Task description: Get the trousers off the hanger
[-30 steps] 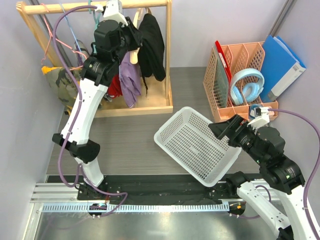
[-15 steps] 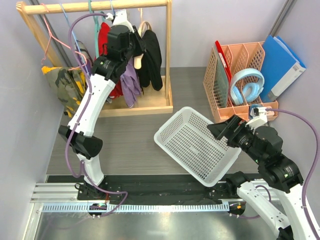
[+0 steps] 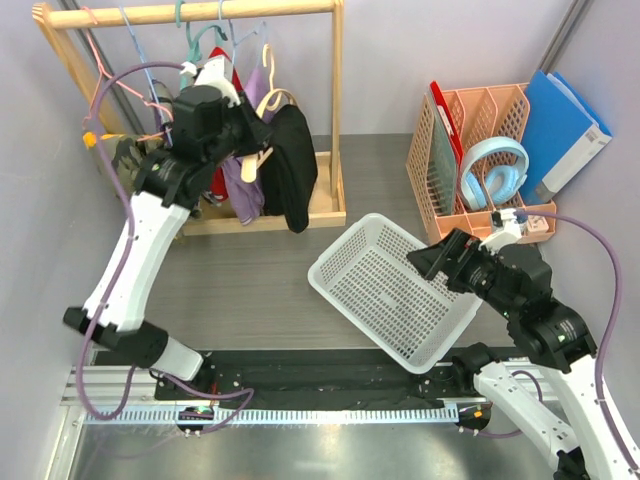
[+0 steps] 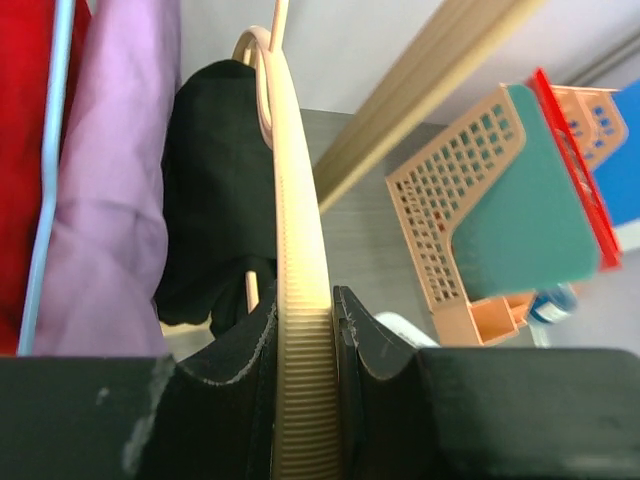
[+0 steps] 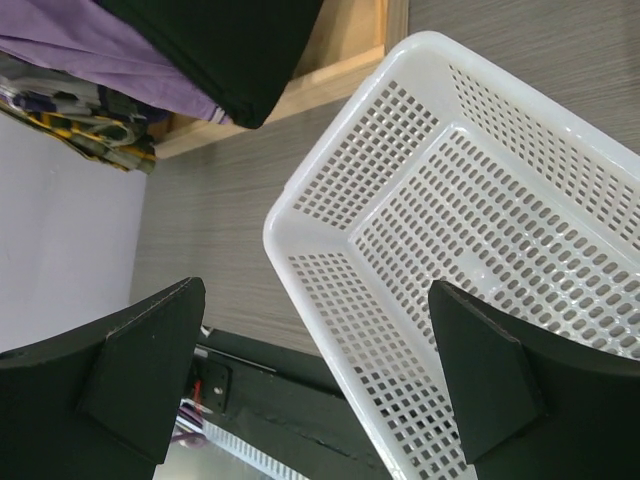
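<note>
1. Wooden garment rack (image 3: 240, 12) stood at the 11 o'clock corner of the tabletop (image 3: 260, 270). Red garment (image 3: 212, 80) and purple garment (image 3: 242, 190) hung on thin wire hangers from its rail.
2. Left claw (image 3: 252, 148) was raised in front of the rack. Wrist view showed the left claw (image 4: 305, 345) closed tight on the hanger (image 4: 300, 280), the ribbed cream arm pinched edge-on between both fingers (image 4: 235, 350).
3. Hanger (image 3: 262, 160) was carried by that claw alone. Its hook seemed to sit below the rail, though I could not confirm a gap.
4. Trousers (image 3: 290, 170) were still on the hanger, hanging at the claw's 4 o'clock, lower edge near the rack's base board. From the wrist, the trousers (image 4: 215, 200) hung just behind the cream arm, with the purple garment (image 4: 110, 200) at their 9 o'clock.
5. White basket (image 3: 390, 290) lay at 5 o'clock from the trousers, apart from the rack.
6. Right claw (image 3: 437, 262) hovered at the basket's 3 o'clock rim. In the wrist view the right claw (image 5: 315, 290) was spread wide and gripped nothing, with the basket (image 5: 340, 180) under the gap.
7. Orange organiser (image 3: 470, 130) with headphones (image 3: 492, 165) and blue folder (image 3: 565, 125) stood at 2 o'clock.
</note>
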Tool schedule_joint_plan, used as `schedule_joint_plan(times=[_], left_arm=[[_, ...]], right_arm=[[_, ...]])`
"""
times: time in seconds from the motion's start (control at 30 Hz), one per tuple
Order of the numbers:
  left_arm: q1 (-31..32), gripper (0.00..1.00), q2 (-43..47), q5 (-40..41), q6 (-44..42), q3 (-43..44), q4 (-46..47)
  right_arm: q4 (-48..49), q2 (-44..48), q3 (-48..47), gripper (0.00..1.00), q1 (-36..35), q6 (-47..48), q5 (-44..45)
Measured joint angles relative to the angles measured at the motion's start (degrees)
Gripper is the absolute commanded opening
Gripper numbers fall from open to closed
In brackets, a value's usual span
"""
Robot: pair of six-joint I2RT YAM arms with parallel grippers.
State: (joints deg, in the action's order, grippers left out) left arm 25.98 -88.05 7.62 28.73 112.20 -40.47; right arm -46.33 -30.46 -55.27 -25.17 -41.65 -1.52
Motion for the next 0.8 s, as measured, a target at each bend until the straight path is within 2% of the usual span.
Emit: schedule_joint_plan(times=[0.37,0.57,0.8], left_arm=[[-0.02,0.0,18.47,-10.01,3.41,-7.89,-6.71],[-0.02,0.0,28.04,-18.32,4.04,-12.44,-10.49],[-0.04,0.0,37.07,-30.18,3.87,-15.28,-12.46]], right_arm=[[-0.07,-3.93,-1.6,1.0,0.0,9.2,-2.21],[-0.02,-6.29,-7.06,0.99,0.0,15.54,-4.2],[0.46,-14.45,-16.63,0.98,0.0,23.17,-9.18]])
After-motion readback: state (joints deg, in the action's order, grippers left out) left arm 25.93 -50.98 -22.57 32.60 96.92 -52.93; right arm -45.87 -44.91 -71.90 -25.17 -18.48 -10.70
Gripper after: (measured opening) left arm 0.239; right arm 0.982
